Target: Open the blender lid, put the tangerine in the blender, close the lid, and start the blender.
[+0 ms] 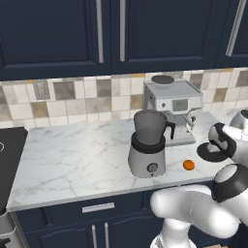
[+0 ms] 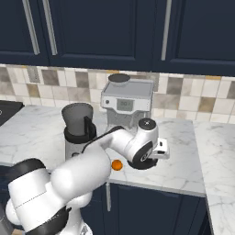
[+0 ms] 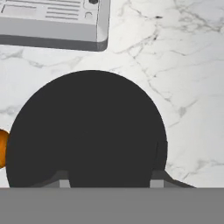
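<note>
A round black blender lid (image 3: 87, 131) dominates the hand view, hiding the end effector (image 3: 109, 183) clenched on it; just the finger bases peek out at the bottom. At the left edge, a sliver of the small bright orange tangerine (image 3: 2, 148) is cut off behind the lid. The left base view shows the fruit whole, lower right of centre on the white marble tabletop (image 1: 72, 160), just right of the silver-grey blender (image 1: 147, 145), whose dark smoky jar stands uncapped. From the right base view, the white arm partly masks the blender, and the lid hangs above the tabletop beside the tangerine. The boxy silver coffee machine (image 2: 126, 103) stands behind.
</note>
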Available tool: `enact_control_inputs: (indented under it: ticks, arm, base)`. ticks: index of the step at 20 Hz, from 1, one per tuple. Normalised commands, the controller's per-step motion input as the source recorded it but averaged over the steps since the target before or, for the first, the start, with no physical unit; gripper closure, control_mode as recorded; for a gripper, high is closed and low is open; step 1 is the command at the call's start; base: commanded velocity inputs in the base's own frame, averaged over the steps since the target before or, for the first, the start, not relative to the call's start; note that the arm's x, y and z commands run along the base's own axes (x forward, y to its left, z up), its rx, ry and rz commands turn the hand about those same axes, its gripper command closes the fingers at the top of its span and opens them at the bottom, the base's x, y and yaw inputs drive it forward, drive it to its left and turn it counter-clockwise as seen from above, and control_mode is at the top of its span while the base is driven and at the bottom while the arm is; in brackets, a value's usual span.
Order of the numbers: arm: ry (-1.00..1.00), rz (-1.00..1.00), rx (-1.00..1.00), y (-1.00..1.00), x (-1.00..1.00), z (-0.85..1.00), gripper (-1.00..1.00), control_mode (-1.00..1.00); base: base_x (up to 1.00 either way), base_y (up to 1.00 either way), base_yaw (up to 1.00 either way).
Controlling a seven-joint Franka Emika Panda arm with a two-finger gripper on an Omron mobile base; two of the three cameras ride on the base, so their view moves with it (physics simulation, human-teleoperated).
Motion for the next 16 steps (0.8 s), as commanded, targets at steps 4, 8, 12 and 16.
enact_control_inputs:
  ticks: [4, 8, 12, 16]
  arm:
    - [0.06, 0.0, 0.0, -0.15, 0.54, -0.5, 1.0, -1.0]
    - [0.01, 0.01, 0.0, -0.06, 0.22, -0.27, 1.0, -1.0]
    - [0.0, 0.01, 0.01, -0.13, 0.0, -0.03, 1.0, -1.0]
    - [0.0, 0.03, 0.02, -0.05, 0.0, -0.16, 1.0, -1.0]
  base:
    - [0.0, 0.0, 0.0]
    - [0.0, 0.0, 0.0]
    - [0.0, 0.0, 0.0]
    - [0.0, 0.0, 0.0]
